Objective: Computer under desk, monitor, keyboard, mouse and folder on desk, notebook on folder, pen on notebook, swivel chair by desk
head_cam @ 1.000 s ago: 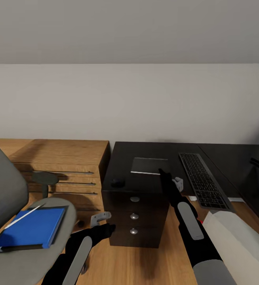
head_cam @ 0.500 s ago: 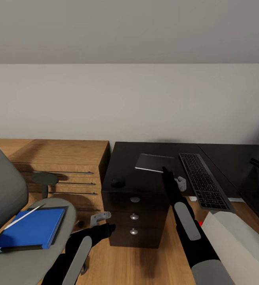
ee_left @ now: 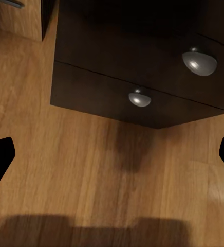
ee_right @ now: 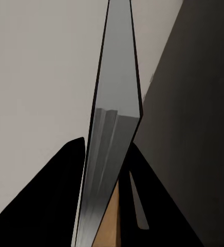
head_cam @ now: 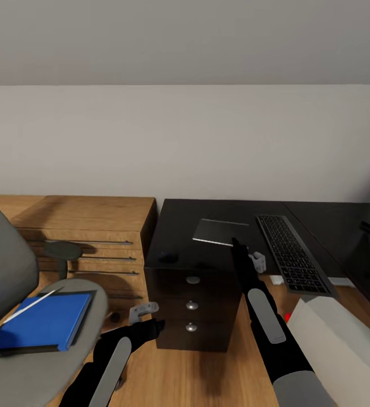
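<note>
The notebook is clamped by the right gripper at its near edge, lifted off the counter, long axis toward 12 o'clock. The folder lies at 8 o'clock, nearer the released left gripper.

desk: seen at 12 o'clock, drawer unit beneath its near end
notebook: in the right gripper, above the desk, keyboard at its 3 o'clock
mouse: at the notebook's 8 o'clock
swivel chair: at 9 o'clock, folder on its seat
computer: at 4 o'clock
</note>
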`<state>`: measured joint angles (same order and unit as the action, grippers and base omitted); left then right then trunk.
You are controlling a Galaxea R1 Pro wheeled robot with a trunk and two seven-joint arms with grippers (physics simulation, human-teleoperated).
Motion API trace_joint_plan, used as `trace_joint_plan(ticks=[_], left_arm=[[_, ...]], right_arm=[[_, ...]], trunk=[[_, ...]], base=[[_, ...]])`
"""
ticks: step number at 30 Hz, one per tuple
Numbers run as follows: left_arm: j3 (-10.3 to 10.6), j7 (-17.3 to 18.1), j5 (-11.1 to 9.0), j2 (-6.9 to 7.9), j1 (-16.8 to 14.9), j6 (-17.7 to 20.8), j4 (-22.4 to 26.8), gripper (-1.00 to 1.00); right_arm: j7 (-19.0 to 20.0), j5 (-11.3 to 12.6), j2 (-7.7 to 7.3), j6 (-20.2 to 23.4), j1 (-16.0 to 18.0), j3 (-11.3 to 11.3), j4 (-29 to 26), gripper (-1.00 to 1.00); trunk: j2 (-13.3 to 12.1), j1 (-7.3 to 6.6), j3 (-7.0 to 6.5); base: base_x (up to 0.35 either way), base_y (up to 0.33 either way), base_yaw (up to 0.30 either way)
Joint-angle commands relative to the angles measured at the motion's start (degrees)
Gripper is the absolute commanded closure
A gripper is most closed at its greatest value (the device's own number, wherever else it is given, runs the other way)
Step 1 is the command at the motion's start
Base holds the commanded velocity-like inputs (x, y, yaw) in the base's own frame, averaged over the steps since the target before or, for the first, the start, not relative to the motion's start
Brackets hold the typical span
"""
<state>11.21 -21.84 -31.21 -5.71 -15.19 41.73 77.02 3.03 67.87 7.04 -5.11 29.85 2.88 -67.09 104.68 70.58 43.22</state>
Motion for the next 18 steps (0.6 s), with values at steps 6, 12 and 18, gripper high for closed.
trace_joint_plan(ticks=[6, 12, 18], left_arm=[[0.0, -0.6, -0.6, 0.0, 0.0, 0.1, 0.1, -1.0], [0.0, -0.6, -0.6, 0.0, 0.0, 0.1, 0.1, -1.0], [0.0, -0.6, -0.6, 0.0, 0.0, 0.1, 0.1, -1.0]], right_arm=[[0.2, 0.6, -0.01, -0.3, 0.0, 0.1, 0.1, 1.0], [0.2, 0.6, -0.01, -0.3, 0.0, 0.1, 0.1, 1.0], [0.2, 0.6, -0.01, -0.3, 0.0, 0.2, 0.5, 1.0]], trunk=[[2.4, 1.32, 1.13], [4.9, 2.63, 2.21], [7.3, 3.95, 3.29]], base=[[0.0, 0.0, 0.0], [0.0, 0.0, 0.0], [-0.172, 0.0, 0.0]])
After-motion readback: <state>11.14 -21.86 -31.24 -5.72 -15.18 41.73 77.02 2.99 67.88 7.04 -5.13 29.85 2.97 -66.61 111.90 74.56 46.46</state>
